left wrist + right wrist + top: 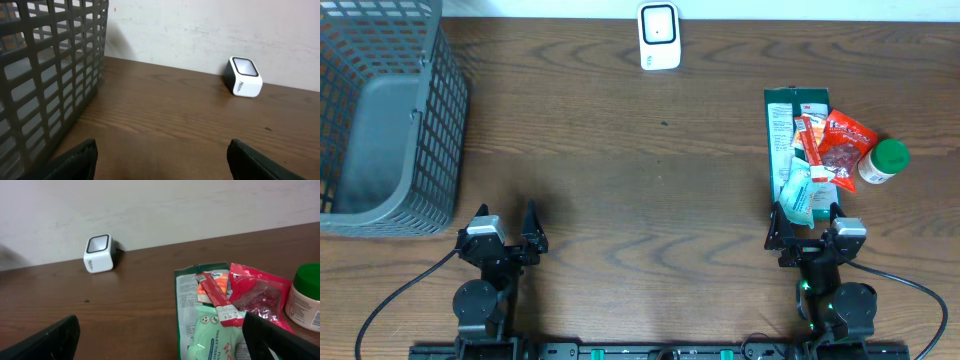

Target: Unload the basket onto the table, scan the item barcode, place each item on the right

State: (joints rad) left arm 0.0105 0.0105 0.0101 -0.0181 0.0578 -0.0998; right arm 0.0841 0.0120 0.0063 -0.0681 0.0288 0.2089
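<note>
From the overhead camera I see the left end effector [506, 222] raised above the brown desk [640, 180], jaws spread wide with nothing between them. The right end effector [804, 222] is likewise wide open and holds nothing. Its fingertips sit just short of the item pile. That pile lies on the right side of the desk: a dark green flat packet [782, 125] at the bottom, a red stick sachet [810, 140], a red snack pouch [847, 148] and a mint-green tissue pack [800, 195] overlapping it, and a white bottle with a green cap [883, 162] touching the pouch's right edge. The white barcode scanner [659, 36] stands at the far edge, well apart from the pile. A grey mesh basket [390, 110] fills the far left corner.

The left wrist camera shows both dark fingertips [75, 160] at the frame's lower corners, bare desk between them, the basket [45, 75] close on the left and the scanner [243, 76] by the wall, window tilted upward.

The right wrist camera shows parted fingertips [45, 342] framing the pile (print too small to read): tissue pack [212, 335] nearest, bottle [305, 297] at right, scanner [98, 253] far left.
</note>
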